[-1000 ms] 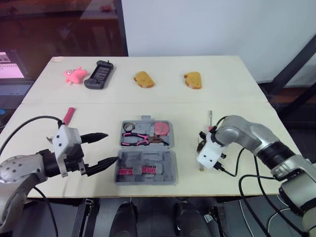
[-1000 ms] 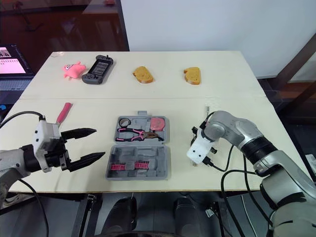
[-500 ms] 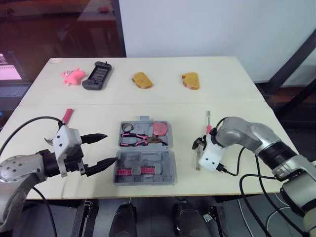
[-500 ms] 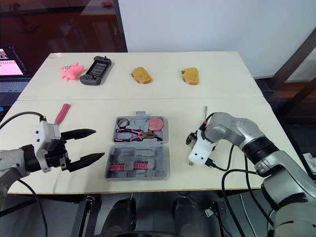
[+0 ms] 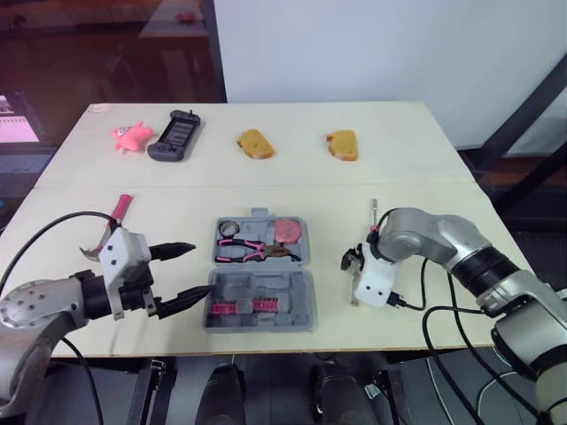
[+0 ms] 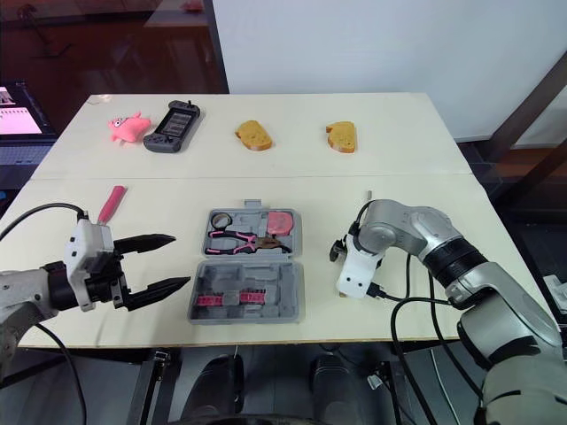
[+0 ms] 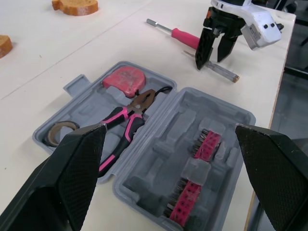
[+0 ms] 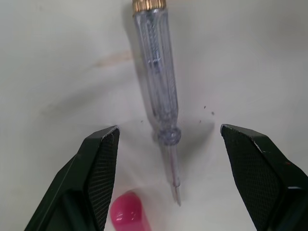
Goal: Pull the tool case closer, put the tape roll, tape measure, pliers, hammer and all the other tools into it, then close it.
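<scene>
Right tool (image 8: 169, 130) spread over clear screwdriver (image 8: 156, 72) in wrist view, left tool (image 5: 202, 269) spread beside tool case (image 7: 240, 118).

G1 head stereo pair looks fwd and down from above the near edge of the bench (image 5: 399, 142), wide enough for nearly the whole top; L and R eyes share one scene, offset slightly sideways. Left wrist cam sits low and close over the open tool case (image 7: 216, 115), facing across it to the right gripper (image 7: 209, 64) and pink-handled screwdriver (image 7: 185, 37), ground the head pair also covers. Right wrist cam aims straight down at the bench from v. close, its jaws spread either side of a clear-handled screwdriver (image 8: 156, 82).
</scene>
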`<state>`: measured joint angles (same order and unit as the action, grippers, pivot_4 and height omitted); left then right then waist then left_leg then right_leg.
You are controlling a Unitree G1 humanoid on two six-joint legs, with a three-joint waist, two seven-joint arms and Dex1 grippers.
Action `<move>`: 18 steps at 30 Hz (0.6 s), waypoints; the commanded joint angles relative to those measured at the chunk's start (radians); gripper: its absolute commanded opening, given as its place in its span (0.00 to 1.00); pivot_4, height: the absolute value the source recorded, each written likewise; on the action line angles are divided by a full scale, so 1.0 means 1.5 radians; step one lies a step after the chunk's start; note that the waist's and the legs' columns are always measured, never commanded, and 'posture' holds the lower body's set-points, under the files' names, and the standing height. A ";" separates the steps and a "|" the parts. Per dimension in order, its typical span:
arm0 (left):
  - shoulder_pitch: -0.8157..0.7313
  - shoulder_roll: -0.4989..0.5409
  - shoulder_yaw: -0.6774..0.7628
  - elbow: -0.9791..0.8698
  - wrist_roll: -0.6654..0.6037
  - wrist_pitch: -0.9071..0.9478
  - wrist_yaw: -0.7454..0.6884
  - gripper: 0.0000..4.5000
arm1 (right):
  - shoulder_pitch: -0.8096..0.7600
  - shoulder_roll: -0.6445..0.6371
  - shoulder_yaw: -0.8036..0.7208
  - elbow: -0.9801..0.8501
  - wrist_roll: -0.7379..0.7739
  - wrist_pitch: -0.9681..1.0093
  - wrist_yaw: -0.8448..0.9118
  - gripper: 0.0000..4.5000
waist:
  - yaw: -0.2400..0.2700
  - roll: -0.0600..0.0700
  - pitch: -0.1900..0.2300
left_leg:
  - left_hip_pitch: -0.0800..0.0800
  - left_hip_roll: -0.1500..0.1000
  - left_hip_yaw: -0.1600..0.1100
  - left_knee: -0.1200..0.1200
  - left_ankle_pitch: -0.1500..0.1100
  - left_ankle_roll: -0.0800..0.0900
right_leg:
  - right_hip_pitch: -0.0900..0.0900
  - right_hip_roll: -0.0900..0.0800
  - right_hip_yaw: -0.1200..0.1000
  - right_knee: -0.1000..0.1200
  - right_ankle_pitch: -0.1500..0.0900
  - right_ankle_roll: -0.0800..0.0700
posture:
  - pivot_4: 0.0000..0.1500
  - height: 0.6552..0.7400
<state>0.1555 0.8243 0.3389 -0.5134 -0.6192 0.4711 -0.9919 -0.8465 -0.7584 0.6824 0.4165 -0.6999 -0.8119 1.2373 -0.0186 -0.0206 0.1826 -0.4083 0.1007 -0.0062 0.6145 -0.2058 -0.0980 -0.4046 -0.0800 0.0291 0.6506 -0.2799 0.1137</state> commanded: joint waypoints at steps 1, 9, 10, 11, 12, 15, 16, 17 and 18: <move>0.004 0.001 0.007 -0.015 0.003 -0.013 0.004 1.00 | -0.016 0.014 0.003 -0.014 0.020 -0.001 0.013 0.67 | 0.000 0.000 0.000 | 0.000 0.000 0.000 0.000 0.000 0.000 | 0.000 0.000 0.000 0.000 0.000 0.000 | 1.00 0.77; 0.006 0.002 0.007 -0.017 0.001 -0.013 0.008 1.00 | -0.010 0.015 0.000 -0.008 0.004 0.022 0.015 0.02 | 0.000 0.000 0.000 | 0.000 0.000 0.000 0.000 0.000 0.000 | 0.000 0.000 0.000 0.000 0.000 0.000 | 1.00 0.77; 0.006 0.003 0.007 -0.016 0.001 -0.013 0.008 1.00 | -0.011 0.016 -0.003 -0.013 0.009 0.029 0.019 0.02 | 0.000 0.000 0.000 | 0.000 0.000 0.000 0.000 0.000 0.000 | 0.000 0.000 0.000 0.000 0.000 0.000 | 1.00 0.77; 0.006 0.003 0.007 -0.016 0.001 -0.013 0.008 1.00 | -0.012 0.016 -0.005 -0.018 0.014 0.034 0.023 0.02 | 0.000 0.000 0.000 | 0.000 0.000 0.000 0.000 0.000 0.000 | 0.000 0.000 0.000 0.000 0.000 0.000 | 1.00 0.77; 0.006 0.003 0.006 -0.016 0.001 -0.014 0.008 1.00 | -0.014 0.014 -0.007 -0.024 0.021 0.037 0.028 0.02 | 0.000 0.000 0.000 | 0.000 0.000 0.000 0.000 0.000 0.000 | 0.000 0.000 0.000 0.000 0.000 0.000 | 1.00 0.77; 0.006 0.003 0.004 -0.015 0.002 -0.016 0.004 1.00 | -0.019 0.001 -0.014 -0.045 0.049 0.022 0.036 0.02 | 0.001 0.001 0.000 | 0.000 0.000 0.000 0.000 0.000 0.000 | 0.000 0.000 0.000 0.000 0.000 0.000 | 1.00 0.77; 0.006 0.003 0.003 -0.015 0.002 -0.017 0.003 1.00 | -0.020 -0.004 -0.015 -0.052 0.058 0.019 0.041 0.02 | 0.001 0.001 0.000 | 0.000 0.000 0.000 0.000 0.000 0.000 | 0.000 0.000 0.000 0.000 0.000 0.000 | 1.00 0.77; 0.006 0.003 0.003 -0.013 0.003 -0.019 0.002 1.00 | -0.022 -0.011 -0.023 -0.067 0.075 0.027 0.051 0.02 | 0.001 0.001 0.000 | 0.000 0.000 0.000 0.000 0.000 0.000 | 0.000 0.000 0.000 0.000 0.000 0.000 | 1.00 0.77; 0.004 0.004 0.002 -0.010 0.003 -0.020 0.001 1.00 | -0.023 -0.017 -0.034 -0.086 0.099 0.045 0.065 0.02 | 0.001 0.001 0.001 | 0.000 0.000 0.000 0.000 0.000 0.000 | 0.000 0.000 0.000 0.000 0.000 0.000 | 1.00 0.77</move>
<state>0.1630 0.8243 0.3331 -0.5136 -0.6190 0.4632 -0.9847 -0.8472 -0.7639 0.6849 0.3400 -0.6044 -0.7648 1.3079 -0.0164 -0.0193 0.1835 -0.4088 0.1007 -0.0061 0.6142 -0.2058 -0.0980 -0.4052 -0.0800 0.0291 0.6505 -0.2800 0.1136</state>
